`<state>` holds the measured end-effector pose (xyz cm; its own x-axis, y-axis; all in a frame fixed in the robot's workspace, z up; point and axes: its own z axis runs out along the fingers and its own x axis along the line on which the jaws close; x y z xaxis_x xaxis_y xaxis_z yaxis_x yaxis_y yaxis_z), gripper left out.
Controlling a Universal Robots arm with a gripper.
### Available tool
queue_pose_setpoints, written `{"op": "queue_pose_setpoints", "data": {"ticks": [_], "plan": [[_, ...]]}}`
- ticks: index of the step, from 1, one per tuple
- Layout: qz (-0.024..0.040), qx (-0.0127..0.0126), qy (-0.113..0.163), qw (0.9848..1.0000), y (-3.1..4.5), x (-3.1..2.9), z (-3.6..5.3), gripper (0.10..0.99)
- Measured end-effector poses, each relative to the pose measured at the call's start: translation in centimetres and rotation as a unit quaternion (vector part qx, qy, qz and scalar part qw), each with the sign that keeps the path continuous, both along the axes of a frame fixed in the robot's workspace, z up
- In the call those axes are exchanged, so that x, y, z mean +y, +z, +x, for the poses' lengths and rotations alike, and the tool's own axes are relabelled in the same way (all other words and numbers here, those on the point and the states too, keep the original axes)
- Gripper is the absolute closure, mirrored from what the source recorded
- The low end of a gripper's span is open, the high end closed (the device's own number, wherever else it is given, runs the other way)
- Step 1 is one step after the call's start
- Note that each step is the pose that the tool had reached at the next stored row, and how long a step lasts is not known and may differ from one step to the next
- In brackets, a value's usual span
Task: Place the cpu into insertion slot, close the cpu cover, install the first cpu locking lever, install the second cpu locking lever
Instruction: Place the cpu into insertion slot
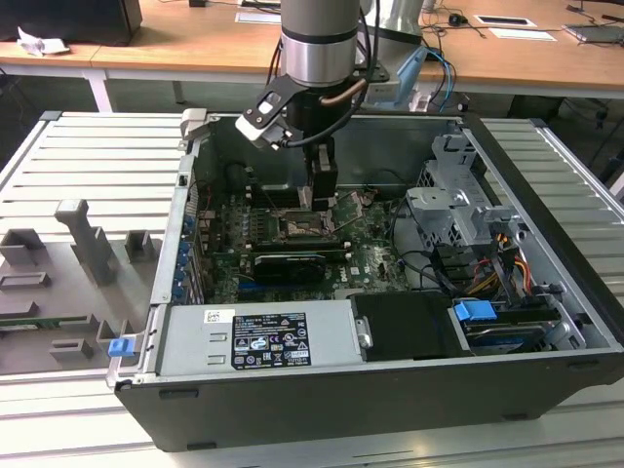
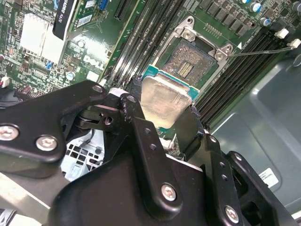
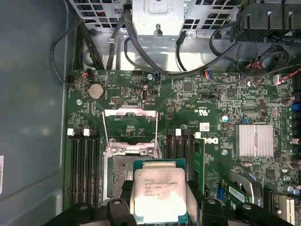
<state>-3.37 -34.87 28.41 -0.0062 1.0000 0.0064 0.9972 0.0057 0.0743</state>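
The cpu (image 2: pixel 164 101) was gripped between the jaws, over the uncovered insertion slot (image 2: pixel 190 61), flanked by memory slots (image 2: pixel 146 33). The open computer case (image 1: pixel 390 409) was laid on a slatted grey counter (image 1: pixel 97 166); wooden desks (image 1: pixel 195 54) were seen behind.

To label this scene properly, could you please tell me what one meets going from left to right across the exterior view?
Grey fixture blocks → blue card latches → insertion slot → metal drive cage.
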Motion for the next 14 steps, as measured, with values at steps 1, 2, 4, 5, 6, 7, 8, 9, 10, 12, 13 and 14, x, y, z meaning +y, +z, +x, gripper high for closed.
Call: {"op": "queue_pose_setpoints", "data": {"ticks": [1, 2, 4, 5, 6, 7, 8, 9, 10, 12, 13, 14], "plan": [[-0.0001, 0.0, -0.002, 1.0, -0.01, 0.01, 0.0, 0.557], [-0.0001, 0.0, -0.003, 1.0, -0.02, 0.01, 0.0, 0.557], [-0.0001, 0.0001, -0.006, 1.0, -0.06, 0.02, 0.0, 0.557], [-0.0001, 0.0, -0.007, 1.0, -0.07, 0.02, 0.0, 0.557], [-0.0001, 0.0, -0.009, 1.0, -0.1, 0.02, 0.0, 0.557], [-0.0001, 0.0, -0.01, 0.9999, -0.11, 0.02, 0.0, 0.557], [-0.0001, 0.0, -0.012, 0.9999, -0.13, 0.02, 0.0, 0.557], [-0.0001, 0.0, -0.015, 0.9999, -0.19, 0.02, 0.0, 0.557], [0.0, 0.0, -0.017, 0.9999, -0.22, 0.02, 0.0, 0.557], [-0.0001, 0.0, -0.02, 0.9998, -0.27, 0.03, 0.0, 0.557], [-0.0001, 0.0, -0.022, 0.9998, -0.32, 0.04, 0.0, 0.557], [0.0, 0.0, -0.025, 0.9997, -0.38, 0.05, 0.0, 0.557]]}}
